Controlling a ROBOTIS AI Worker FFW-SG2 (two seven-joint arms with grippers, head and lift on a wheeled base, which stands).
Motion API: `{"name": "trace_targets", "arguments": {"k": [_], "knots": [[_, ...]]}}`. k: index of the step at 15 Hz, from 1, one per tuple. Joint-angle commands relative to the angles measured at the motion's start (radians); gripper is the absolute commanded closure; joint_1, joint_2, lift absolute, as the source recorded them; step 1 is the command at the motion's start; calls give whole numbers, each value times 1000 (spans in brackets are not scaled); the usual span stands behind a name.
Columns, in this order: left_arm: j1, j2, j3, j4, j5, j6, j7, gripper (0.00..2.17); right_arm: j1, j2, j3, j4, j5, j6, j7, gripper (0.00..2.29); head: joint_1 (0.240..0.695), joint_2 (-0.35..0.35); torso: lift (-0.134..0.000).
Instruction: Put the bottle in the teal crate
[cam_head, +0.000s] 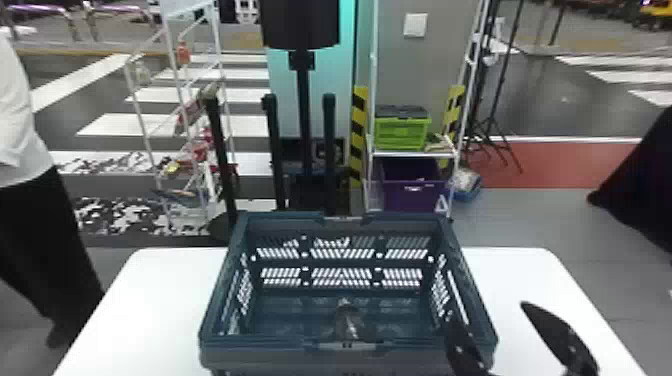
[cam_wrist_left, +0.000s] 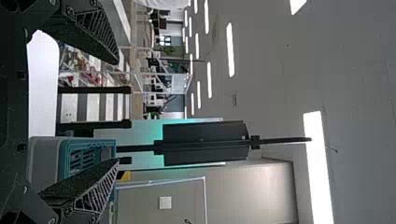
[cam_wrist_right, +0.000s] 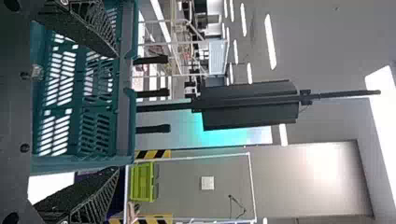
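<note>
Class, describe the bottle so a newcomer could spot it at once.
Start at the white table, then the large teal crate on it. Inside, by the middle of the robot-side wall, is the bottle, small, with a pale glint. Its rounded body sets it apart from the slotted walls.

crate (cam_head: 270, 346) on table (cam_head: 150, 305) | bottle (cam_head: 349, 322) in crate | rack (cam_head: 184, 7) behind, left | shelf (cam_head: 412, 155) behind, right
</note>
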Motion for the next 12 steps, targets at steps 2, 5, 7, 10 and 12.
{"name": "trace_targets", "arguments": {"k": [2, 5, 7, 10, 12], "knots": [[-8, -2, -8, 8, -6, 3, 0, 144, 120, 17, -22, 8, 4, -59, -5, 26, 499, 0, 0], [-10, -2, -13, 8, -9, 3, 0, 144, 192, 30, -22, 46, 21, -206, -18, 26, 499, 0, 0], [-10, -2, -15, 8, -9, 3, 0, 144, 229, 33, -22, 84, 17, -317, -18, 26, 499, 0, 0], [-10, -2, -15, 7, -12, 3, 0, 144, 263, 37, -24, 114, 12, -390, -18, 26, 499, 0, 0], [-8, -2, -18, 4, -14, 6, 0, 144, 272, 37, -25, 120, 7, -412, -18, 26, 499, 0, 0]]}}
